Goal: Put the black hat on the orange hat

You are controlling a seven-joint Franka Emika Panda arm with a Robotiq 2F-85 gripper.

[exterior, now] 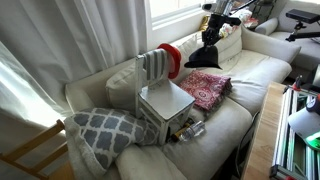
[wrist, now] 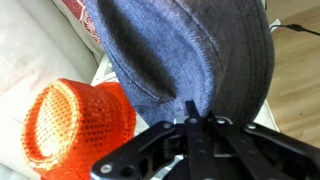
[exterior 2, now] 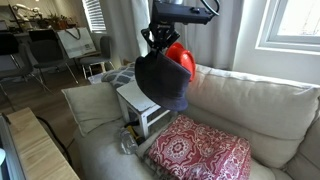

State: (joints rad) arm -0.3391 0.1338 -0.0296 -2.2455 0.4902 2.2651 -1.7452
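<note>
My gripper [exterior 2: 160,42] is shut on the black hat [exterior 2: 162,80], which hangs limp below the fingers in the air. In the wrist view the hat [wrist: 190,50] looks dark blue-grey and fills the upper frame, pinched between the closed fingers [wrist: 195,122]. The orange hat [wrist: 75,125] lies below and to the left in that view, apart from the black hat. In both exterior views the orange hat [exterior 2: 183,58] [exterior: 172,58] rests on the small white chair's backrest, close beside the hanging black hat [exterior: 205,55] and my gripper [exterior: 212,35].
A small white chair [exterior 2: 140,105] [exterior: 165,105] stands on the sofa seat. A grey-and-white striped cloth [exterior: 153,65] lies next to the orange hat. A flat red patterned cloth [exterior 2: 200,150] [exterior: 205,88] lies on the seat, and a patterned cushion [exterior: 105,130] beside the chair.
</note>
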